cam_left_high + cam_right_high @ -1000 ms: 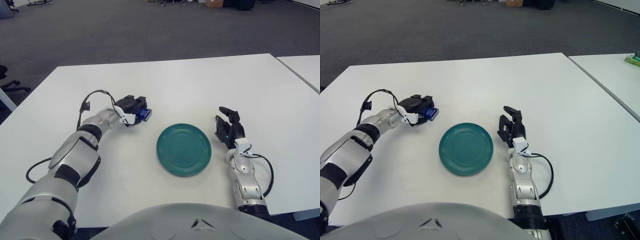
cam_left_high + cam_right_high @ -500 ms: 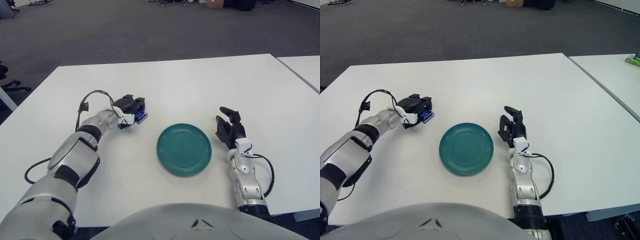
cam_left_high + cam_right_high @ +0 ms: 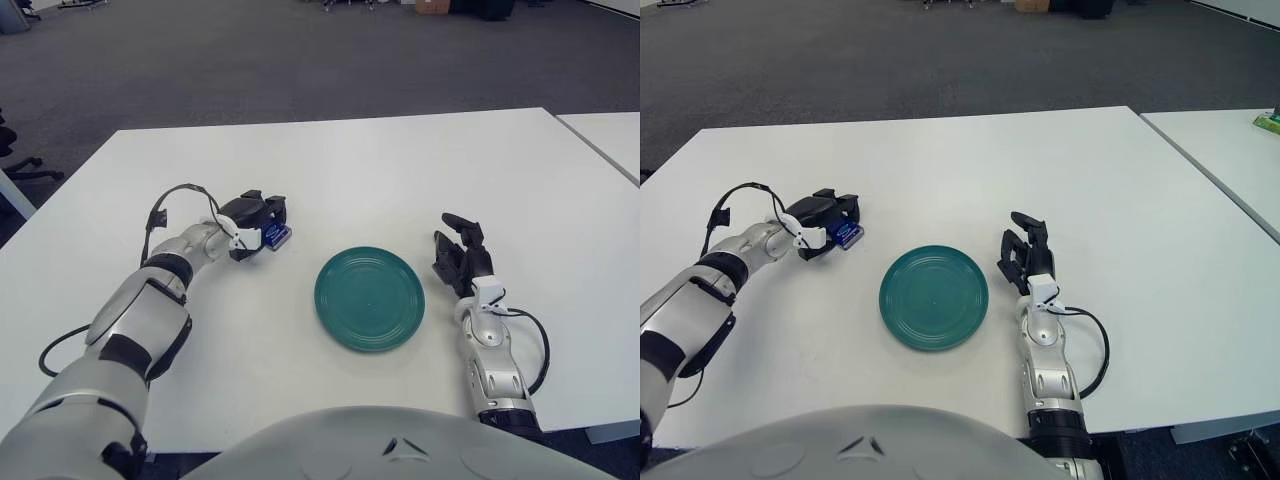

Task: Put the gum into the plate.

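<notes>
A small blue pack of gum (image 3: 278, 236) sits between the fingers of my left hand (image 3: 256, 220), low over the white table (image 3: 400, 170) and left of the plate. The hand's fingers curl around the pack. The round teal plate (image 3: 369, 298) lies flat at the table's middle front, with nothing in it, about a hand's width right of the gum. My right hand (image 3: 460, 258) shows just right of the plate, fingers relaxed and holding nothing.
A second white table (image 3: 610, 135) stands at the far right across a narrow gap, with a small green thing (image 3: 1268, 122) on it. A black cable (image 3: 175, 198) loops off my left forearm. Grey carpet lies beyond the table's far edge.
My left hand has drawn back to the left with the gum, widening the gap to the plate. The right hand and the plate have stayed put.
</notes>
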### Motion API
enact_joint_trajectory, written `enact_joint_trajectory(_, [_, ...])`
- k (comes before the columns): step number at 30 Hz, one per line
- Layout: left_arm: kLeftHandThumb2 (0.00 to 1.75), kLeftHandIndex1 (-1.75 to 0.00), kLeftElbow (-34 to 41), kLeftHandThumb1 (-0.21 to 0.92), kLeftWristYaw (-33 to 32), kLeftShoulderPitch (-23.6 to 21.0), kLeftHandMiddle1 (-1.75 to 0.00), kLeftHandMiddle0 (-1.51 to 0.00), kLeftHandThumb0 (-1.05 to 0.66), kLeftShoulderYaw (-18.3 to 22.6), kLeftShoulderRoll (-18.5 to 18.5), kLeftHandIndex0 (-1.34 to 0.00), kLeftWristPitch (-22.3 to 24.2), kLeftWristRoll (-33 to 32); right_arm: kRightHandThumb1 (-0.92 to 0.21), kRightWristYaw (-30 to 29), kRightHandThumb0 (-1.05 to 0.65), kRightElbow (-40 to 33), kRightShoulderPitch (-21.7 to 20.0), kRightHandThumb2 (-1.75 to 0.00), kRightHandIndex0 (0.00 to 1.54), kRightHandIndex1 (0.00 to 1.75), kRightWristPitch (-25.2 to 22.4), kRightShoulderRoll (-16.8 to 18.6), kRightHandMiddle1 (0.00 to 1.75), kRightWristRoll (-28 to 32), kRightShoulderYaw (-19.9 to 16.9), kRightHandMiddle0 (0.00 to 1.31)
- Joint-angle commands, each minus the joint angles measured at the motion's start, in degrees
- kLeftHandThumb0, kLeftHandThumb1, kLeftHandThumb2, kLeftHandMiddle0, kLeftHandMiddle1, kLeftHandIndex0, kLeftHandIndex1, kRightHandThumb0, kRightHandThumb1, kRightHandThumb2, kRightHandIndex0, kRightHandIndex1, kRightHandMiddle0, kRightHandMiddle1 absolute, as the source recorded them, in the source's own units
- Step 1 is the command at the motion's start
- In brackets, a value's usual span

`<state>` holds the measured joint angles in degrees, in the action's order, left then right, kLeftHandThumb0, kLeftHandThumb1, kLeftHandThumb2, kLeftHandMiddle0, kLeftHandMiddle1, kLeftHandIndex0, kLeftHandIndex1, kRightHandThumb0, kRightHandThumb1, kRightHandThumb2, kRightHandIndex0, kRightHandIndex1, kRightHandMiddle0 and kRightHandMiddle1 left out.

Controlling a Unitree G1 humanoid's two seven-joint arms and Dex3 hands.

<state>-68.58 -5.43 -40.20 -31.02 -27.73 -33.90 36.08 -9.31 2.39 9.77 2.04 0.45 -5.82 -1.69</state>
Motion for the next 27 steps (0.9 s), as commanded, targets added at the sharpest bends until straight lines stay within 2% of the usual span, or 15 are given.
enact_joint_trajectory(1, [1.51,-1.75,7.29,0.13,2.25,-0.24,-1.66,-0.76,0.00,4.75,-4.25,-0.54,-4.28,-4.56,-0.92,-0.10,-0.55,2.93,2.87,-0.72,0.50,0.03,-6.23,0.20,0.89,-0.19,-0.37,0.00])
enact_joint_trajectory(5, [1.51,-1.75,13.10,0.16,2.71,1.51,-1.73,-0.71,0.00,7.80,-5.32,-0.52,-4.85,-6.30,-0.92,-0.28,-0.55,2.78,3.00,-0.73,0.49,0.03,-6.19,0.39,0.89,-0.16,-0.27,0.00])
enact_joint_trajectory(11, [1.59,-1.75,21.56,0.09,3.59,4.40,-1.74,-0.76,0.00,11.31,-6.34,-0.57,-4.67,-8.23,-0.92,-0.15,-0.56,2.69,3.02,-0.71,0.49,0.03,-5.70,0.45,0.90,-0.07,-0.12,0.00])
enact_joint_trajectory(15, [1.60,-1.75,33.47,0.07,7.69,8.00,-1.75,-0.77,0.00,14.11,-6.78,-0.58,-2.42,-11.94,-0.92,0.04,-0.56,2.49,3.14,-0.71,0.50,0.03,-5.84,0.32,0.90,-0.13,0.04,0.00])
enact_joint_trajectory(17, [1.61,-1.75,36.58,0.07,9.03,9.06,-1.75,-0.77,0.00,14.87,-6.73,-0.59,-1.16,-12.44,-0.92,0.00,-0.56,2.44,3.25,-0.71,0.50,0.03,-5.84,0.36,0.90,-0.22,0.16,0.00])
enact_joint_trajectory(21, [1.61,-1.73,43.00,0.06,10.09,10.68,-1.75,-0.78,0.00,15.08,-5.33,-0.60,-0.58,-11.81,-0.92,0.13,-0.56,2.22,3.46,-0.71,0.49,0.02,-6.37,0.46,0.89,-0.32,0.49,0.00])
enact_joint_trajectory(27, [1.62,-1.73,50.36,0.06,9.49,16.47,-1.75,-0.78,0.00,13.50,-2.30,-0.61,0.21,-8.85,-0.92,-0.28,-0.56,2.21,3.63,-0.72,0.49,0.02,-6.27,0.90,0.87,-0.48,0.90,0.00])
